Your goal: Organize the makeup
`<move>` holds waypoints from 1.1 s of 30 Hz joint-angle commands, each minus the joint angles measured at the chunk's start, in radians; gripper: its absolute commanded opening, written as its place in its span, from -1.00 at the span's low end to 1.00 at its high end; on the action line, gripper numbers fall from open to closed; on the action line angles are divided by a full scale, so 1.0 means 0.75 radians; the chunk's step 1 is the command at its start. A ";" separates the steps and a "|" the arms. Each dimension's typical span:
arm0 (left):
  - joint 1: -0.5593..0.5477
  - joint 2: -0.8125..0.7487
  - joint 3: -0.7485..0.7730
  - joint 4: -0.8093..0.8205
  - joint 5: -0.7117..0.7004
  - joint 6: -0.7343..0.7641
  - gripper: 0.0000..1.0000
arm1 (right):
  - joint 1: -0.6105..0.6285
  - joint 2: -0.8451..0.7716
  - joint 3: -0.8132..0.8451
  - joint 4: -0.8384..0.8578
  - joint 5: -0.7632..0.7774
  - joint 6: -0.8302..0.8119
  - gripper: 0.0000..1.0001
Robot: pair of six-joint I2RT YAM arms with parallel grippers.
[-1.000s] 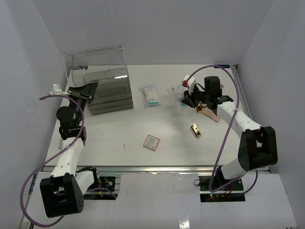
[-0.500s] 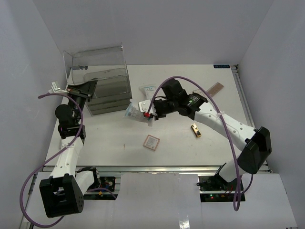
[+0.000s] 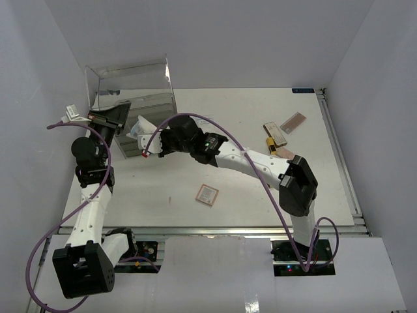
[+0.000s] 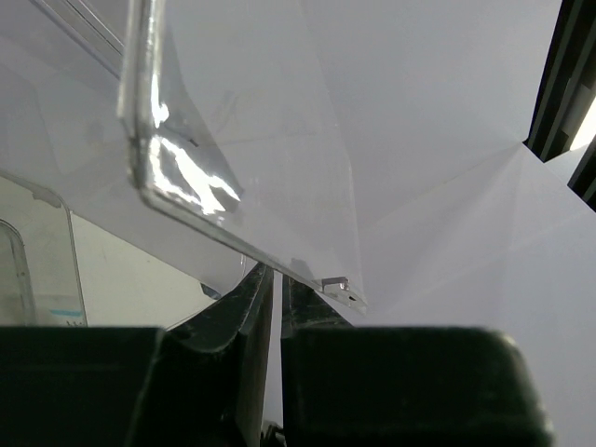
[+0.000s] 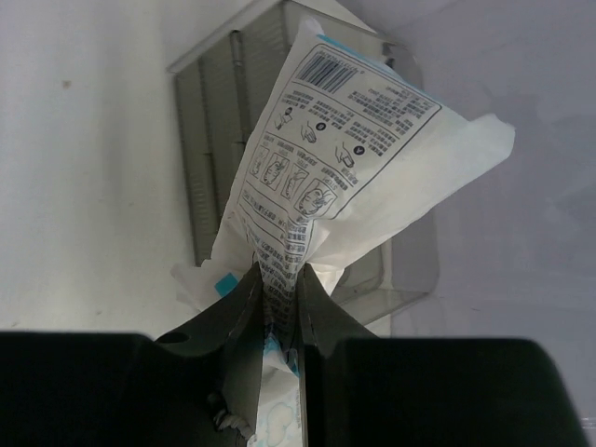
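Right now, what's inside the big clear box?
Only a grey slotted tray shows inside the clear box. The packet held by the right gripper covers the middle, so anything beneath it is hidden.

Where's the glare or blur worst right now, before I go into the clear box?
Top external: evenly lit and sharp, soft sheen on the clear box. Left wrist: hard glare on the clear panel, left pincer dark, soft. Right wrist: packet print crisp, right pincer underexposed.
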 commanded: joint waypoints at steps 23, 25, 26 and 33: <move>0.011 -0.038 0.050 -0.013 0.002 0.052 -0.56 | -0.056 0.343 0.011 1.097 0.544 -0.073 -0.10; 0.011 -0.038 0.051 -0.014 0.003 0.052 -0.56 | -0.057 0.328 -0.005 1.090 0.525 -0.062 0.22; 0.011 -0.038 0.053 -0.014 0.004 0.051 -0.56 | -0.057 0.317 -0.013 1.082 0.513 -0.054 0.41; 0.011 -0.044 0.047 -0.020 0.002 0.051 -0.56 | -0.041 0.147 -0.128 0.947 0.361 0.031 0.76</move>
